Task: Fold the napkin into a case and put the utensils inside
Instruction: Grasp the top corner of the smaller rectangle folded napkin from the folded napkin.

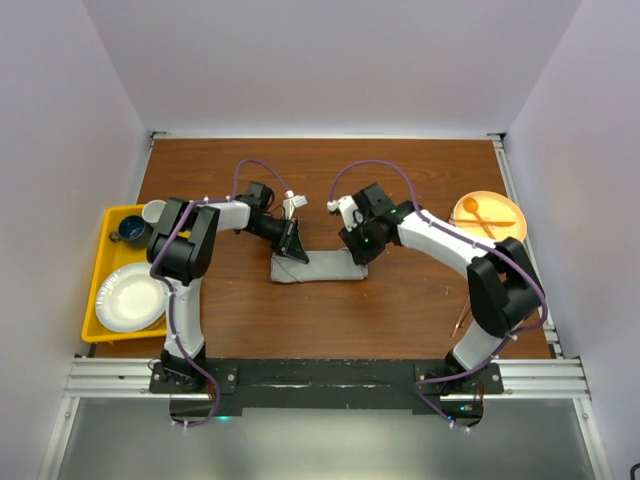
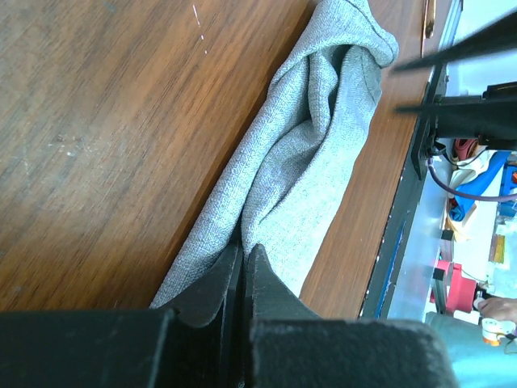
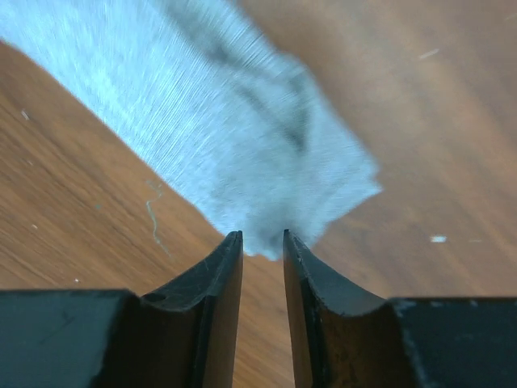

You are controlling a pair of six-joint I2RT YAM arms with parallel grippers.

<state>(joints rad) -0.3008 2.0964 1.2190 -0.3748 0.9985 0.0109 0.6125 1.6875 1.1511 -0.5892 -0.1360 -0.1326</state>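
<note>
pinching napkin (image 2: 307,162) in clenched left pincer (image 2: 244,249) | right pincer (image 3: 262,238) released (narrow gap) beside corner

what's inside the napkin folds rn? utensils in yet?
Nothing shows on the napkin or pokes from its ends. The left gripper pinches one end; the right gripper sits slightly open at the other. Between the layers is covered, so unseen.

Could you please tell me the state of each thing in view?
napkin: folded into a narrow rumpled strip, on the table.
left gripper: shut on the napkin's end.
right gripper: slightly open at the other end.
white plate: empty, in the yellow tray.
</note>
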